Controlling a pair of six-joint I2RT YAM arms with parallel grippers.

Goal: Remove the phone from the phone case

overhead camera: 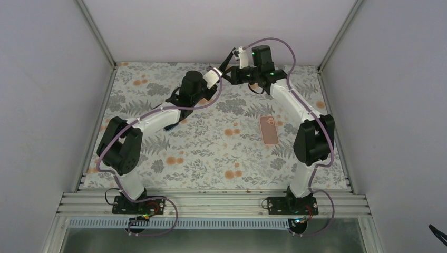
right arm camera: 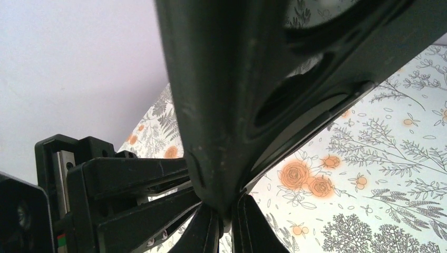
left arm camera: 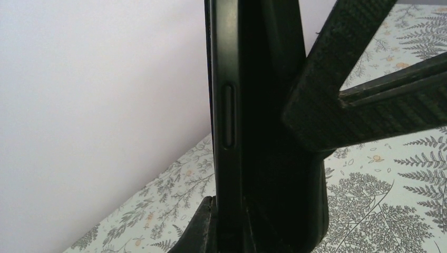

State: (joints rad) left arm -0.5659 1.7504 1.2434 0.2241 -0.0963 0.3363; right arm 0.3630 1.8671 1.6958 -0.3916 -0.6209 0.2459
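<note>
A black phone case (overhead camera: 227, 62) hangs in the air near the back wall, held between both grippers. My left gripper (overhead camera: 219, 74) is shut on its lower end. In the left wrist view the case (left arm camera: 227, 116) stands edge-on with a side button ridge, clamped in the left gripper (left arm camera: 232, 226). My right gripper (overhead camera: 233, 75) is shut on a corner of the case (right arm camera: 237, 79), which bends and shows open cutouts above the right gripper (right arm camera: 226, 221). A pink phone (overhead camera: 269, 130) lies flat on the table, right of centre, apart from the case.
The floral tablecloth (overhead camera: 211, 153) covers the table. White walls stand at the back and both sides, close behind the grippers. The right arm's elbow (overhead camera: 314, 138) hangs just right of the phone. The left gripper's body (right arm camera: 105, 195) shows in the right wrist view.
</note>
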